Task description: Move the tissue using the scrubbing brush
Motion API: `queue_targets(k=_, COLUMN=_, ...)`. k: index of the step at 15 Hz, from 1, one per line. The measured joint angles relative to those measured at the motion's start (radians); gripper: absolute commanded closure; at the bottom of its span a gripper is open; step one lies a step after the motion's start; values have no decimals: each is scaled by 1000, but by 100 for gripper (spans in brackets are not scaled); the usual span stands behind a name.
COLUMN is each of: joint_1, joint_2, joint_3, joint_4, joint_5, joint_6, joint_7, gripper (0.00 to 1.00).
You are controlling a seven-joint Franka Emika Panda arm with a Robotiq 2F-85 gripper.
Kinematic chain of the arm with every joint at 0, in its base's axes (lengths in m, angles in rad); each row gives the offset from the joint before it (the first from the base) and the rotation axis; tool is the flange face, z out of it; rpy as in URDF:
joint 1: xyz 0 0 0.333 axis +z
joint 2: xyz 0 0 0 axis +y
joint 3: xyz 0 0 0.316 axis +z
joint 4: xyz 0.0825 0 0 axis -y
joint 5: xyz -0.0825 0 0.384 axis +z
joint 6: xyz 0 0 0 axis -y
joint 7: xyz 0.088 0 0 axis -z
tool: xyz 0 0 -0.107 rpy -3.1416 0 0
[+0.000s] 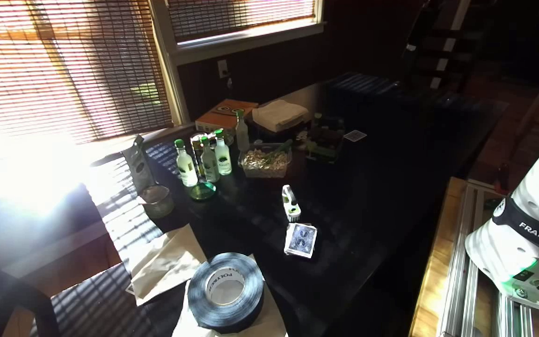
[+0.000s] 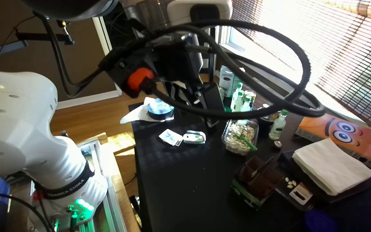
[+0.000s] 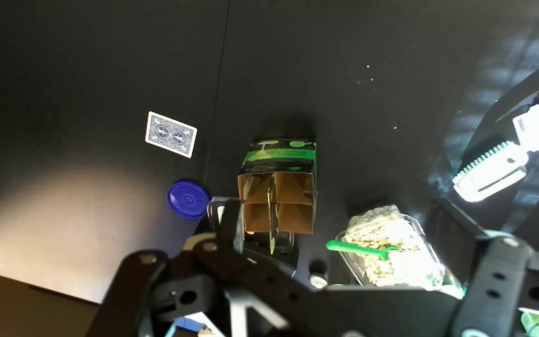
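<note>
The tissue [image 1: 169,264], a pale, crumpled, roughly square sheet, lies on the dark table beside the tape roll in an exterior view. It is out of the wrist view. The white scrubbing brush [image 1: 291,203] lies near the card deck; it also shows in an exterior view [image 2: 194,137] and at the right of the wrist view [image 3: 490,172]. My gripper [image 3: 344,224] is open and empty, its fingers wide apart above the table. It also shows in an exterior view [image 2: 193,100], raised above the table beyond the brush, partly covered by a cable.
A card deck [image 1: 301,240] lies against the brush's end. A blue-grey tape roll [image 1: 226,290] rests on another paper sheet. A seed tub [image 2: 241,135], several green-capped bottles [image 1: 186,164], a cardboard carrier [image 3: 279,187] and a napkin stack [image 2: 332,166] stand towards the window side.
</note>
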Motion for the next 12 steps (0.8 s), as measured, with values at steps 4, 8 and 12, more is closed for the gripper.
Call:
queue_targets(k=4, joint_1=8, joint_2=3, joint_3=3, joint_4=3, joint_5=14, joint_6=7, joint_7=16, gripper=0)
queue_targets(k=8, joint_1=79, joint_2=55, joint_3=77, joint_4=18, joint_5=80, joint_6=72, joint_7=138, gripper=0)
queue_targets(k=12, joint_1=143, joint_2=205, joint_3=194, joint_4=71, joint_5=166, joint_6=144, joint_7=335, gripper=0)
